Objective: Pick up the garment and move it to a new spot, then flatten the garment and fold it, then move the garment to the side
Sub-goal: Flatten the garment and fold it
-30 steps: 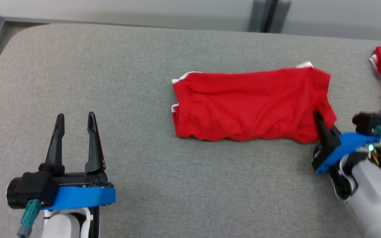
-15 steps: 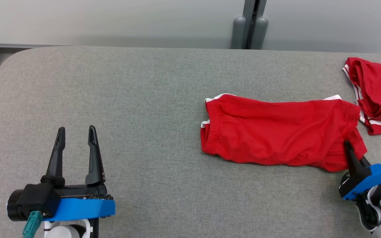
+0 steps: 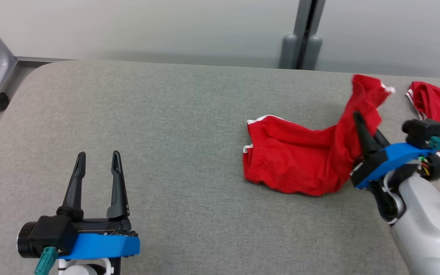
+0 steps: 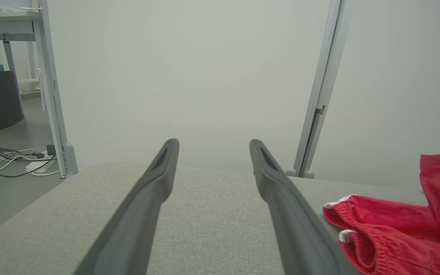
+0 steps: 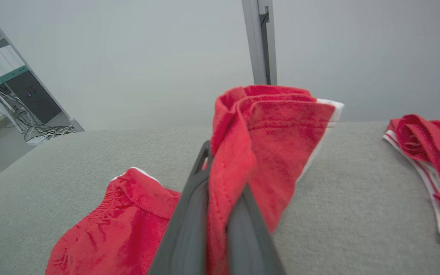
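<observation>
Right claw (image 3: 357, 118) pinches the garment's (image 3: 292, 168) raised corner at 3 o'clock.
Fold it over to the left; left claw (image 3: 98, 156) sits spread at 7 o'clock.

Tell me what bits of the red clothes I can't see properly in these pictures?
- Right wrist view: part of the held garment is hidden between the shut right jaws.
- Head view: the second red garment is cut off by the right edge and partly behind the right arm.

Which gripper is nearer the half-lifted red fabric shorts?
Right. The right gripper grips the red fabric shorts by their raised end; the left gripper, open, is well left.
</observation>
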`<state>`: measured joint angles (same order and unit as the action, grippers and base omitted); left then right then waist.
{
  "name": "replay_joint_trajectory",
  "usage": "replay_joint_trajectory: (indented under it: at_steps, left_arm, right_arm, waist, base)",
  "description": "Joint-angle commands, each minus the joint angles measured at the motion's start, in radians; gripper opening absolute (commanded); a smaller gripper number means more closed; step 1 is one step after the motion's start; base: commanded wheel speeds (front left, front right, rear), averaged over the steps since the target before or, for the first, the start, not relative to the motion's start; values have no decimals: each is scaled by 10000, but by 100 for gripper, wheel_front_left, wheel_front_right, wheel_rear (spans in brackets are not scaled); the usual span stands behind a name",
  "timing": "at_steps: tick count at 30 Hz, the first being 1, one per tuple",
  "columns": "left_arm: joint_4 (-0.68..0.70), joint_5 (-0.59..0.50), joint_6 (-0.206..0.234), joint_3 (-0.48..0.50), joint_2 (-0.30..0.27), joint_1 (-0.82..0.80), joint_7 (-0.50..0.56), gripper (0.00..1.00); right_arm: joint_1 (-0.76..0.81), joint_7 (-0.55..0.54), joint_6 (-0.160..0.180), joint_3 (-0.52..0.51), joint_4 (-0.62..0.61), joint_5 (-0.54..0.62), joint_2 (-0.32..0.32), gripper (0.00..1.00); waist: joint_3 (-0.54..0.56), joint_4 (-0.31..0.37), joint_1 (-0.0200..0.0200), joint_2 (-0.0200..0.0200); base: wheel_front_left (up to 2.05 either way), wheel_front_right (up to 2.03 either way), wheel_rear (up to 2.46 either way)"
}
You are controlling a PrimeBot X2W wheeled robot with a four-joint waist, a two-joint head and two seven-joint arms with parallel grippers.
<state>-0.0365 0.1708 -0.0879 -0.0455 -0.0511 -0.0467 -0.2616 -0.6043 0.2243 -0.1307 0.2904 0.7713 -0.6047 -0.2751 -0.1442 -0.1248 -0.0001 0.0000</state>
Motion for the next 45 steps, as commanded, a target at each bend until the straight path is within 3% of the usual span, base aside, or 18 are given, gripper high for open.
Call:
replay_joint_trajectory:
  at_steps: [1, 11, 24, 25, 26, 27, 36, 45]
  left_arm:
    - [-1, 41, 55, -43, 8, 46, -44, 100]
    - [52, 137, 136, -157, 8, 151, -44, 100]
    - [60, 190, 221, -201, 8, 161, -44, 100]
    - [50, 195, 217, -191, 8, 150, -44, 100]
    - [39, 196, 209, -181, 8, 145, -44, 100]
    - [29, 191, 200, -173, 10, 150, -44, 100]
    - [-44, 137, 169, -190, 8, 233, -44, 100]
    - [-109, 18, 120, -140, 9, 324, -44, 100]
  right_arm:
    - [-186, -101, -2, 106, -64, 120, 169, 0]
    - [-135, -548, -2, 1244, -346, 676, 1003, 0]
    - [949, -420, -3, 2496, -343, 671, 1537, 0]
    - [983, -318, -2, 2564, -373, 712, 1564, 13]
    - [1008, -241, -3, 2674, -427, 730, 1593, 66]
    - [1042, -146, -2, 2769, -474, 724, 1612, 100]
    - [1216, 353, -2, 2732, -1098, 960, 1163, 100]
    - [2092, 411, -2, 934, -2733, 1597, 564, 100]
  waist:
    - [2, -118, 1, 0]
    - [-6, -584, 1, 0]
    - [-49, -621, 1, 0]
    - [-53, -608, 1, 0]
    - [-57, -590, 1, 0]
    - [-55, -567, 1, 0]
    - [141, -278, 1, 0]
    - [458, 472, 1, 0]
  base:
    - [0, 0, 0]
    - [0, 0, 0]
    - [0, 0, 0]
    - [0, 0, 0]
    - [0, 0, 0]
    - [0, 0, 0]
    - [0, 0, 0]
    - [0, 0, 0]
